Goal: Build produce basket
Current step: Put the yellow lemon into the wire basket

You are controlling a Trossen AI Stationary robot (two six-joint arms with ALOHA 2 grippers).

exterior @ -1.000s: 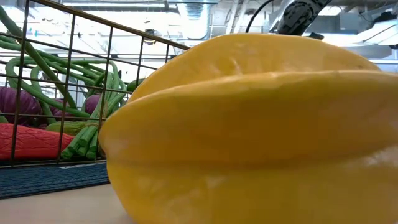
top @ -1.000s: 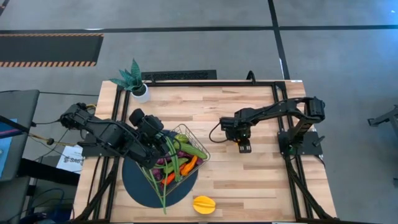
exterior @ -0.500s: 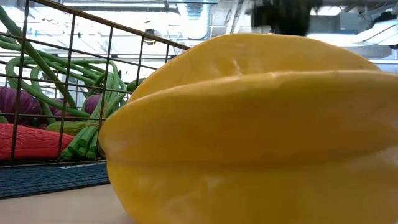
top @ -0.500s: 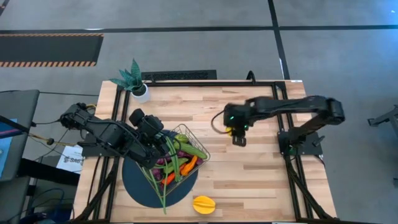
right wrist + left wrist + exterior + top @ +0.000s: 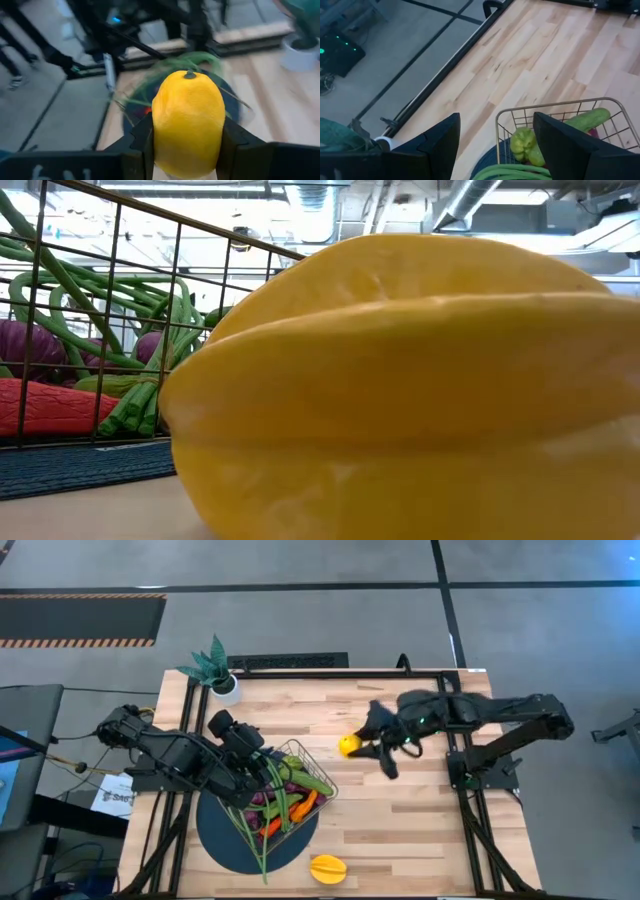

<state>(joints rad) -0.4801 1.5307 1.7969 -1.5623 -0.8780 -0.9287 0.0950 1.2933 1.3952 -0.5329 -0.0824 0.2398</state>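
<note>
The wire basket (image 5: 300, 755) rests on a dark round mat (image 5: 225, 840) at the table's left and holds green beans (image 5: 262, 840), peppers, a cucumber (image 5: 587, 119) and purple vegetables (image 5: 30, 345). My left gripper (image 5: 496, 117) stands open over the basket's far left corner (image 5: 498, 122); I see no touch. My right gripper (image 5: 364, 745), raised over the table's middle, is shut on a yellow lemon (image 5: 348, 746). A yellow star fruit (image 5: 328, 867) lies on the wood near the front edge and fills the low view (image 5: 400, 380). My right gripper pinches the lemon between its two fingers (image 5: 141, 140) by its two opposite sides (image 5: 161, 131). The fingers come from the table's right, slanting a little downward. The lemon is lifted clear of the table, its stem end (image 5: 189, 75) pointing away from the wrist toward the basket.
A potted green plant (image 5: 215, 670) stands at the far left corner. Bare wood (image 5: 400, 830) lies between the basket and the right arm's base. The table's black frame (image 5: 455, 730) runs along the right side.
My right gripper has risen from the table's middle with the lemon, tipping from pointing down to nearly level, facing the basket. The lemon, hidden under the gripper before, now hangs clear of the table. My left gripper and the basket have kept still.
</note>
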